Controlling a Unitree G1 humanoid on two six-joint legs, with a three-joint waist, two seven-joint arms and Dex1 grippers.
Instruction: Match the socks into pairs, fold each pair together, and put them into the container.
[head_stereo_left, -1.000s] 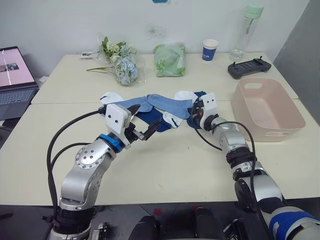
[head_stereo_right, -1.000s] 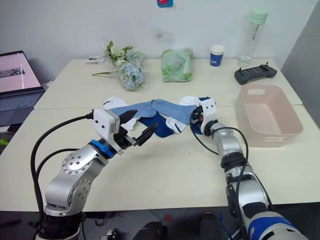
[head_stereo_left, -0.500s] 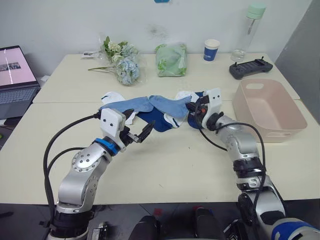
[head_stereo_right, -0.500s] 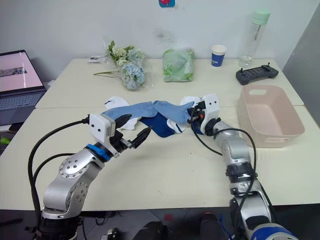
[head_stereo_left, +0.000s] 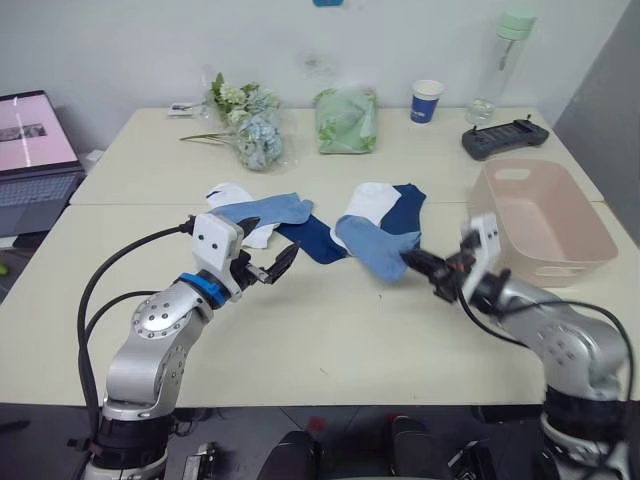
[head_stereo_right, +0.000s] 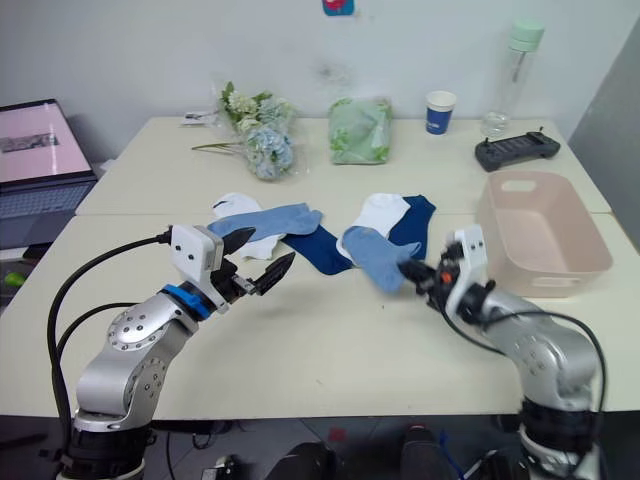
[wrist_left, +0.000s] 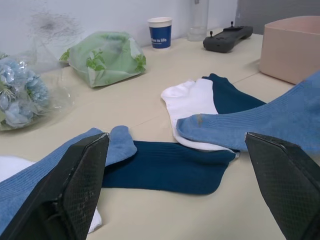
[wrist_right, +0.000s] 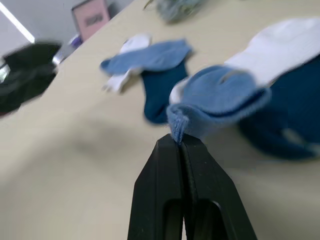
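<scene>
Dragging one light blue sock out of the pile

Our right gripper (head_stereo_right: 418, 272) is pinching the edge of a light blue sock (head_stereo_right: 374, 254), fingers pressed together on it, about halfway back on the desk. Its match (head_stereo_right: 268, 219) is lying toward the desk's left side, long axis running left-right, closest to our left gripper (head_stereo_right: 262, 272), which is hovering spread wide just in front of it. The tub (head_stereo_right: 545, 234) is sitting at the right edge.

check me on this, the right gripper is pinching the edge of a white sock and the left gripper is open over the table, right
Not quite: the right gripper is pinching the edge of a light blue sock, not a white one, as the right wrist view shows. The left gripper is indeed open over the table.
</scene>
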